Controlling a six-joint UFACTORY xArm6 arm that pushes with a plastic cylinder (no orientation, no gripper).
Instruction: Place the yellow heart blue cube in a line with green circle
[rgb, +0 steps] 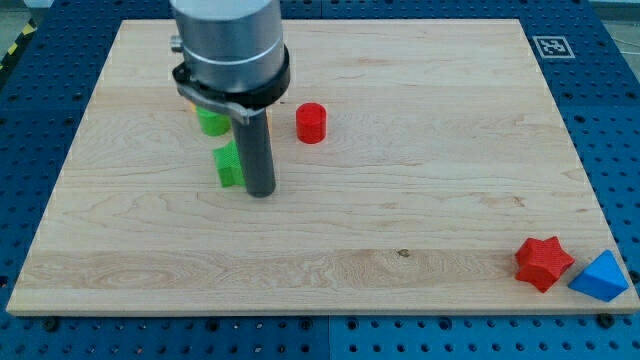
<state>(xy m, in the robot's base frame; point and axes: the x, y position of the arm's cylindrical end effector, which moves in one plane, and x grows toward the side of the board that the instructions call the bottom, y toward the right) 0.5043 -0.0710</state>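
Note:
My tip (260, 192) rests on the board left of centre, touching or nearly touching the right side of a green block (228, 165) whose shape I cannot make out. A second green block (211, 122), rounded like a circle, sits just above it, partly hidden under the arm. A sliver of a yellow block (187, 100) shows at the arm's left edge; its shape is hidden. A blue angular block (600, 277) lies at the board's bottom right corner, far from my tip.
A red cylinder (311, 122) stands right of the arm, above and to the right of my tip. A red star (543, 262) lies just left of the blue block. The wooden board (400, 200) sits on a blue perforated table.

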